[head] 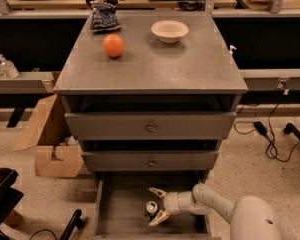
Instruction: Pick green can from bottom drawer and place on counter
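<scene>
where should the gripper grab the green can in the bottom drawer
Take the green can by its curved side wall, about mid-height, coming in level from picture right, where the gripper sits open in the bottom drawer. The can stands upright, silver top up, so its round sides probably suit the two fingers.
</scene>
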Controlling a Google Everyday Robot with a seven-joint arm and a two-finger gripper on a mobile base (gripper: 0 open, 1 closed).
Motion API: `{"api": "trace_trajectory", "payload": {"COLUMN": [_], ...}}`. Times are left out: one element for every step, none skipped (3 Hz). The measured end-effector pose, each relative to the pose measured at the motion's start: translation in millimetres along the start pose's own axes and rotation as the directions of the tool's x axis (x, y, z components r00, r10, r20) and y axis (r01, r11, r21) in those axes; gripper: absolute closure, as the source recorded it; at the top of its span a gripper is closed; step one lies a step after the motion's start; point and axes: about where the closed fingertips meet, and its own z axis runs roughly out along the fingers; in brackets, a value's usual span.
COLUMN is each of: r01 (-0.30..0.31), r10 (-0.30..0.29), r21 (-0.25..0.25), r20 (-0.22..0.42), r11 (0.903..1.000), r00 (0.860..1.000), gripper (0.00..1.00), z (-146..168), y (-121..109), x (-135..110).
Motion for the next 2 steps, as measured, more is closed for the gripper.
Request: {"api": "trace_trajectory", "payload": {"r01": [-0.031, -0.073], "r10": [0.030, 0.071], "r21": [-0.066, -0.107], "r20": [-0.020, -0.015], "r11": [0.9974, 0.9916], "r00": [0.999, 0.997], "gripper": [0.39, 0.63], "z": [27.0, 36.5], "y": [13.2, 21.0], "x": [9.0, 3.3]}}
